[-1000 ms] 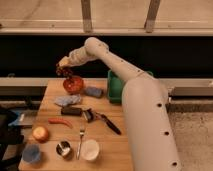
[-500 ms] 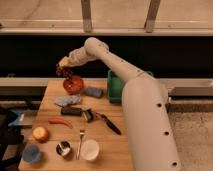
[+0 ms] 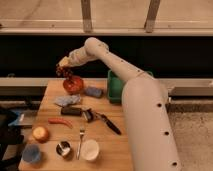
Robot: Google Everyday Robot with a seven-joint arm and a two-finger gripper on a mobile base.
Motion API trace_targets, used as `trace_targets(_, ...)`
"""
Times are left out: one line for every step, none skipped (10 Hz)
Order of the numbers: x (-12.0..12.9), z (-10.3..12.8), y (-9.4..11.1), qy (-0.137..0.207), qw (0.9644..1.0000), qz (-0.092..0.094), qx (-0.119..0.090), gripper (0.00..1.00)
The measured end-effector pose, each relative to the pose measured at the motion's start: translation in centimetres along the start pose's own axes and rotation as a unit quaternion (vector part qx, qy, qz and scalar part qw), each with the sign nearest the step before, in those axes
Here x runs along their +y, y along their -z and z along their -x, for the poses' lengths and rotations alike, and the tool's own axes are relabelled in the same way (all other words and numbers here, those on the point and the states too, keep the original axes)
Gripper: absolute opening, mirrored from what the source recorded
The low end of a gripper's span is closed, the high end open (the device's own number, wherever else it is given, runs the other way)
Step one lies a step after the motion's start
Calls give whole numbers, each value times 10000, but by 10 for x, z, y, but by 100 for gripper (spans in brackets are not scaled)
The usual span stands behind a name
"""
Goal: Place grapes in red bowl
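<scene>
The red bowl (image 3: 73, 85) sits on the wooden table (image 3: 115, 147) near its far left corner. My gripper (image 3: 63, 65) hangs just above the bowl's far left rim, at the end of the white arm reaching in from the right. A small dark reddish-purple bunch of grapes (image 3: 64, 72) hangs below the gripper, just above the bowl's rim. I cannot see whether the grapes touch the bowl.
A blue sponge (image 3: 93, 92) lies right of the bowl, a green bin (image 3: 114, 86) further right. A grey cloth (image 3: 66, 100), black brush (image 3: 75, 111), red chili (image 3: 60, 121), knife (image 3: 110, 124), fork (image 3: 80, 141), orange fruit (image 3: 40, 133), blue cup (image 3: 31, 153), metal cup (image 3: 63, 148) and white cup (image 3: 90, 149) lie nearer.
</scene>
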Motion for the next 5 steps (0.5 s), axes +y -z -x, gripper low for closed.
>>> trace_targets(0, 0, 0, 0, 10000, 0, 1, 40)
trace_targets(0, 0, 0, 0, 10000, -1, 0, 48)
trace_targets(0, 0, 0, 0, 10000, 0, 1, 57)
trace_targets(0, 0, 0, -1, 10000, 0, 1, 69)
trace_targets(0, 0, 0, -1, 10000, 0, 1, 76)
